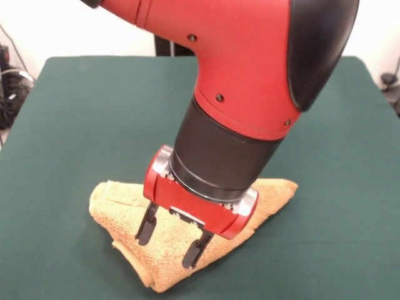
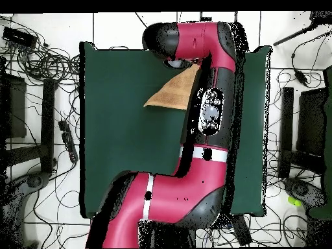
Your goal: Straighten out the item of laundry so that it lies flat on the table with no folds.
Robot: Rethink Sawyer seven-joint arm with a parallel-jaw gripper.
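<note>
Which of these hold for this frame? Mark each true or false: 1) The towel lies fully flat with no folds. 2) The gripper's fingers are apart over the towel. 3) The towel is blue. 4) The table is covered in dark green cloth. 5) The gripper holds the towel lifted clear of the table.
1) False. The towel is folded over into a rough triangle, with a layered edge on its side.
2) True. The gripper is open, its two dark fingers spread apart just above the towel.
3) False. It is orange-yellow.
4) True. The table has a dark green cover.
5) False. The towel rests on the table; nothing is clamped between the fingers.
</note>
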